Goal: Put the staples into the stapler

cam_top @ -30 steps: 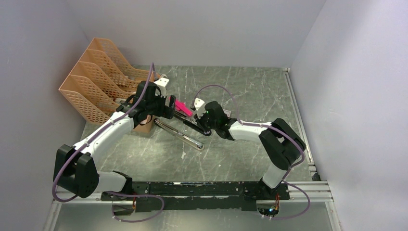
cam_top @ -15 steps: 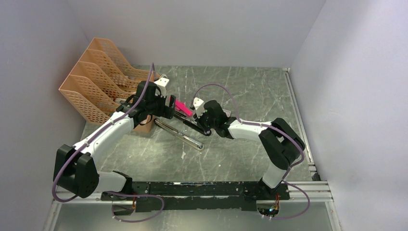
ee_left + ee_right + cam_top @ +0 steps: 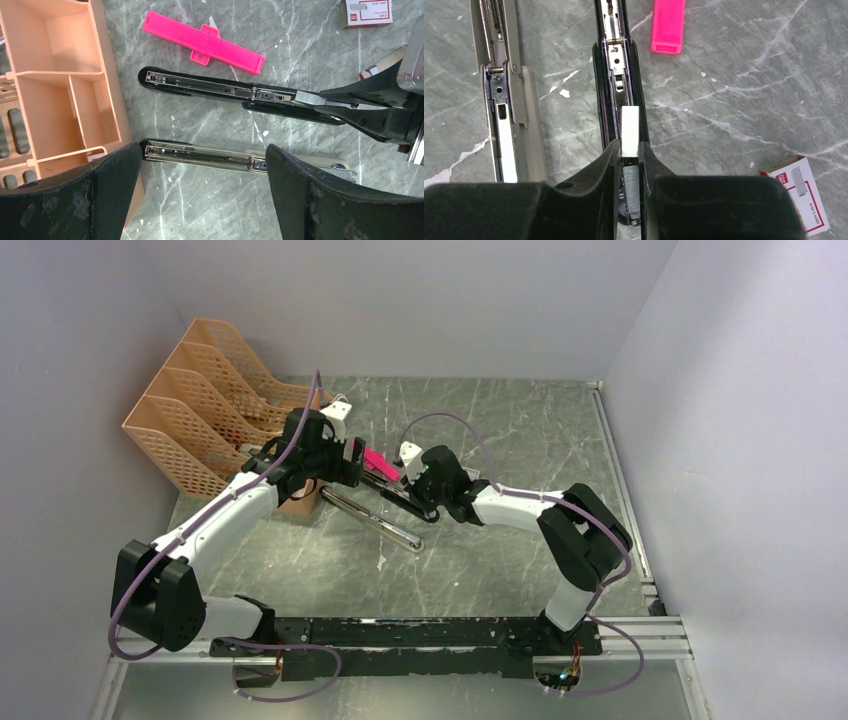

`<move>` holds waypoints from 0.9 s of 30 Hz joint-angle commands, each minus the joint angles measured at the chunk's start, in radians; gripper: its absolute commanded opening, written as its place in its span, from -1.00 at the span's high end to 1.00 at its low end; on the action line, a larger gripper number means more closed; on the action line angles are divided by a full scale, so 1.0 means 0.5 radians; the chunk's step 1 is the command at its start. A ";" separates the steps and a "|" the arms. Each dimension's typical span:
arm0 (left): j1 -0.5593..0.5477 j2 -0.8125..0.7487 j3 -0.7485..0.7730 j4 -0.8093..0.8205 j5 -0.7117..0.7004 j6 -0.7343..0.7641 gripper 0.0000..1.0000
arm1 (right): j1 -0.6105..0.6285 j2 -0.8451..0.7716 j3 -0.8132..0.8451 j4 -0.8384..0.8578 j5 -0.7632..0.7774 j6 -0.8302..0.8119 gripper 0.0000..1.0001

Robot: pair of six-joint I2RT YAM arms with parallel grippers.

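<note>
Pinching thin silvery-white staple strip (image 3: 629, 131) in right gripper (image 3: 629, 150).
Aligned along black desk stapler (image 3: 615, 70) toward twelve o'clock (left gripper (image 3: 203, 152) spread wide).

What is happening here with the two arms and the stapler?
The right gripper is shut on a strip of staples, lined up along the metal rail of the open black stapler; the strip is not yet released. The left gripper hangs wide open beside the stapler, holding nothing. A pink plastic piece and the white staple box lie nearby.
</note>
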 commanded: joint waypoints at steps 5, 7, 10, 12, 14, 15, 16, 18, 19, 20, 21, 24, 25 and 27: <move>-0.013 -0.048 -0.013 0.060 0.002 0.026 -0.95 | -0.002 0.013 0.057 -0.196 -0.030 -0.018 1.00; -0.013 -0.050 -0.013 0.059 0.004 0.025 -0.95 | -0.001 0.003 0.072 -0.221 -0.018 -0.008 1.00; -0.013 -0.051 -0.013 0.060 0.003 0.026 -0.95 | -0.002 0.007 0.105 -0.267 0.008 0.004 1.00; -0.013 -0.051 -0.013 0.060 0.002 0.026 -0.95 | 0.003 0.014 0.128 -0.299 0.011 0.011 1.00; -0.013 -0.051 -0.013 0.060 0.004 0.024 -0.95 | 0.009 0.020 0.142 -0.317 0.012 0.014 1.00; -0.011 -0.052 -0.013 0.060 0.004 0.026 -0.95 | 0.011 0.023 0.143 -0.323 0.011 0.012 1.00; -0.012 -0.051 -0.013 0.058 0.003 0.025 -0.95 | 0.015 0.027 0.148 -0.327 0.008 0.007 1.00; -0.012 -0.051 -0.013 0.060 0.004 0.026 -0.95 | 0.027 0.026 0.149 -0.332 0.000 -0.007 1.00; -0.013 -0.051 -0.013 0.060 0.004 0.026 -0.95 | 0.030 0.027 0.152 -0.336 -0.001 -0.012 1.00; -0.013 -0.051 -0.013 0.060 0.002 0.026 -0.95 | 0.032 0.029 0.155 -0.343 0.001 -0.014 1.00; -0.013 -0.051 -0.013 0.059 0.000 0.026 -0.95 | 0.035 0.031 0.160 -0.352 0.007 -0.016 1.00; -0.012 -0.052 -0.013 0.060 0.004 0.026 -0.95 | 0.038 0.042 0.161 -0.369 0.029 0.000 1.00; -0.013 -0.051 -0.013 0.060 0.002 0.026 -0.95 | 0.038 0.048 0.189 -0.373 0.038 0.007 1.00; -0.013 -0.051 -0.013 0.060 0.001 0.026 -0.95 | 0.038 0.053 0.226 -0.373 0.059 0.028 1.00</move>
